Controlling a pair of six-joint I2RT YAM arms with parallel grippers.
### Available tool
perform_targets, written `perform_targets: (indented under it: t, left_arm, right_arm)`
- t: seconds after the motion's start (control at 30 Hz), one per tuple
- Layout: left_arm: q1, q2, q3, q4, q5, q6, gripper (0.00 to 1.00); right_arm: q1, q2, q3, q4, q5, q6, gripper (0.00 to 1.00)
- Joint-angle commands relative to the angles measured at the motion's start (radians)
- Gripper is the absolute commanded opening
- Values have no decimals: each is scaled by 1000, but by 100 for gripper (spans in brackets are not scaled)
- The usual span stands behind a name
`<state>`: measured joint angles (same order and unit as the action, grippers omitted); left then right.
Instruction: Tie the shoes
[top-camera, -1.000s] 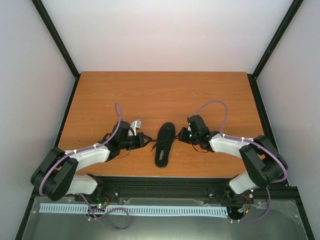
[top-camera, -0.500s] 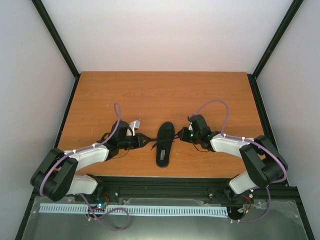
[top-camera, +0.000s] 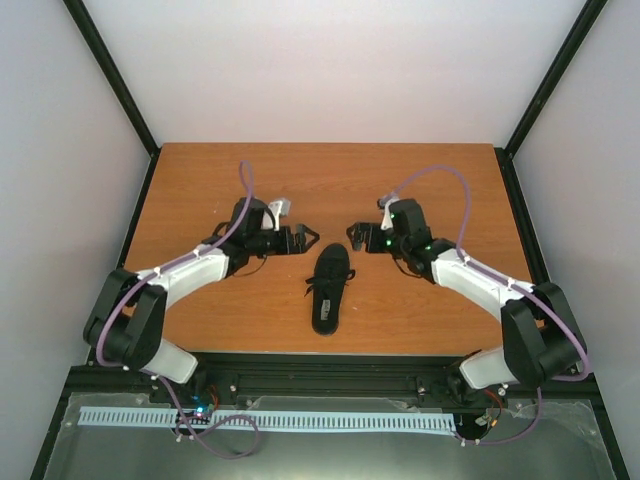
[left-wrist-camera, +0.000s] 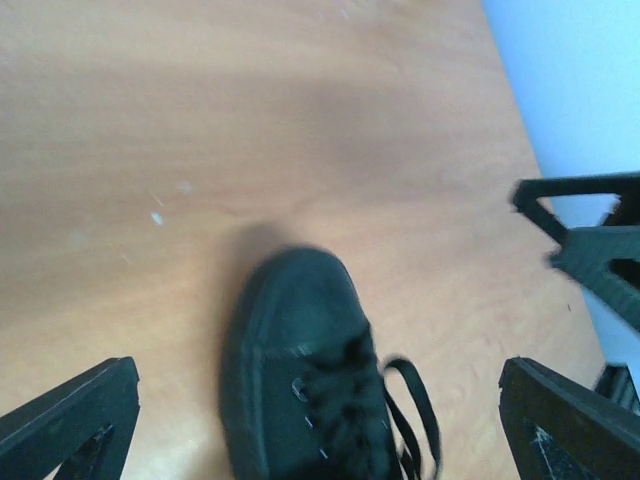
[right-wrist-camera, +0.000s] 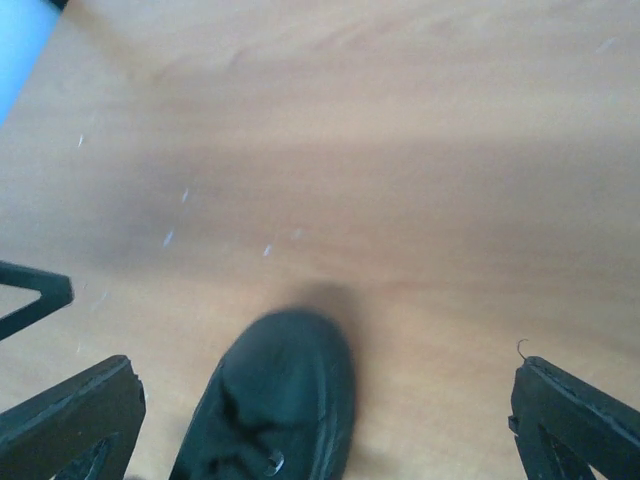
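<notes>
Wood-grain table (top-camera: 300, 180) carries the one black shoe (top-camera: 329, 290), which lies between the two arms with its toe pointing away from the bases. From above we find the left hand (top-camera: 308, 236) and the right hand (top-camera: 356, 238) facing each other near the toe, one on each side, neither touching it. A thin lace (top-camera: 309, 286) strays out on the shoe's left.

Left wrist view: the fingers (left-wrist-camera: 70, 415) stand wide apart, holding nothing. The toe and front eyelets sit low between them, and a loose lace loop (left-wrist-camera: 408, 395) hangs off to the right. We see a bow.

Right wrist view: the fingers (right-wrist-camera: 70, 410) are likewise spread and empty, and the toe below is blurred.

Risks, in our judgement: the laces are thin and black on black, so a closing hand may pinch the upper or nothing. An uneven pull could drag or turn the shoe. The hands are near each other and could clash.
</notes>
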<state>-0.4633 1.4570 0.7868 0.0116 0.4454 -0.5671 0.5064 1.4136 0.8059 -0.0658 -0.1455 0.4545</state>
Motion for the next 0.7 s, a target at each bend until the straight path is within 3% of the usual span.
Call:
perform_targets:
  t: [0.0, 0.23, 0.37, 0.5, 0.67]
  left_arm:
    - [133, 73, 91, -8, 36, 56, 100]
    - [540, 15, 28, 100, 47, 23, 100]
    - [768, -128, -97, 149, -88, 26, 100]
    - [782, -250, -214, 174, -353, 123, 100]
    - [781, -223, -274, 247, -394, 167, 100]
  right_arm:
    - [-142, 19, 42, 1, -24, -95, 100]
    - [-464, -11, -27, 132, -26, -157, 100]
    - [-584, -126, -167, 216, 88, -156, 100]
    - [-587, -244, -291, 324, 281, -191, 100]
    - [-587, -221, -353, 437, 390, -196, 100]
